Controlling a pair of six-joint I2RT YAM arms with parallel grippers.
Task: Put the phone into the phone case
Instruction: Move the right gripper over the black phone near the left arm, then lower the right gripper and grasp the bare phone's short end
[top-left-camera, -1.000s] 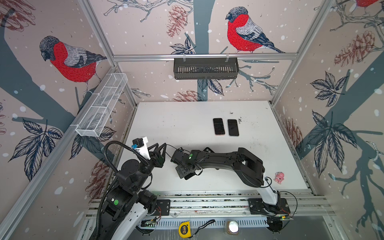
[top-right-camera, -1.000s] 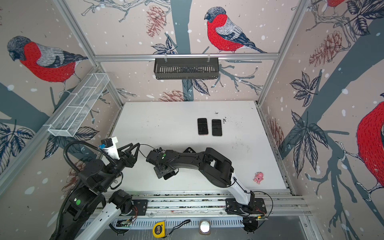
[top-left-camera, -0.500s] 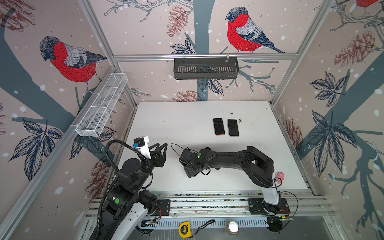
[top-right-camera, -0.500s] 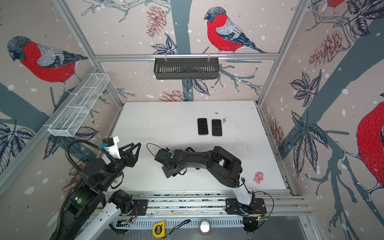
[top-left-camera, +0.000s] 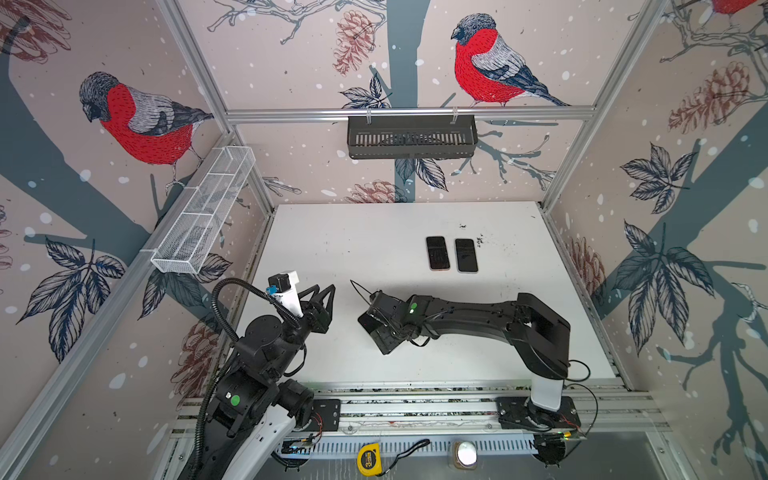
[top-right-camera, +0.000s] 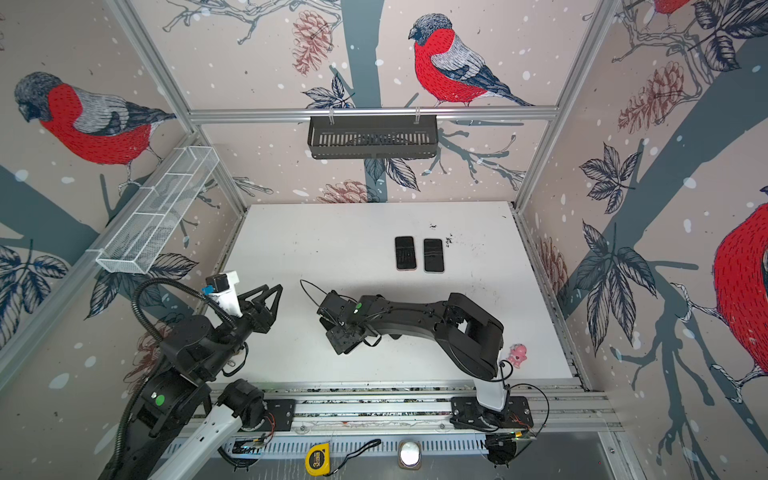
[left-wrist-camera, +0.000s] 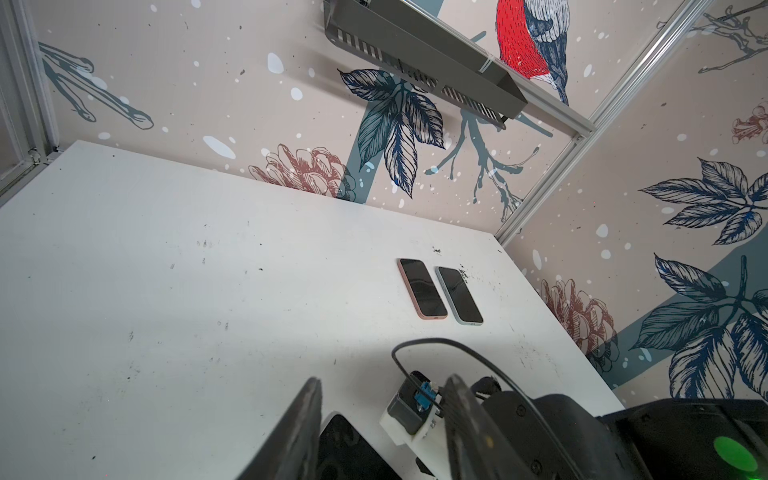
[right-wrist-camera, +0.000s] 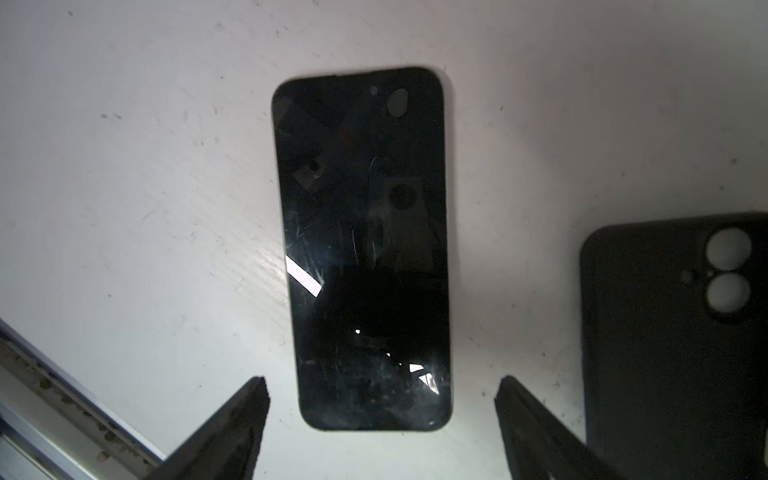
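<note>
- Phone (right-wrist-camera: 361, 249) lies flat on the white table (top-left-camera: 332, 241), dark glass up, scratched, with bright reflections on it.
- Phone case (right-wrist-camera: 673, 345), matte black, lies flat just beside the phone. A strip of bare table separates them, so they do not touch. White table shows through its two round camera holes. I cannot tell which face is up.
- Phone is not in the case.
- Right gripper (right-wrist-camera: 380, 384) hangs over one short end of the phone, jaws spread wide, one finger on each side. There is a clear gap between each finger and the phone's edges. It grips nothing.
- In both top views the right arm (top-left-camera: 457, 316) reaches across the front of the table toward the left. Its wrist hides the phone and case from above.
- Left gripper (top-left-camera: 322, 289) hovers above the table's front left part, jaws about half apart, with nothing between them.
- Two more phones lie toward the back of the table, side by side, screens up, a narrow gap between them: a pink-edged phone (left-wrist-camera: 422, 289) and a blue-edged phone (left-wrist-camera: 459, 295). Both are well apart from the grippers.
- Small pink toy (top-right-camera: 517, 353) sits near the table's front right corner.
- Yellow tape measure (top-left-camera: 368, 459) lies off the table in front of the rails.
</note>
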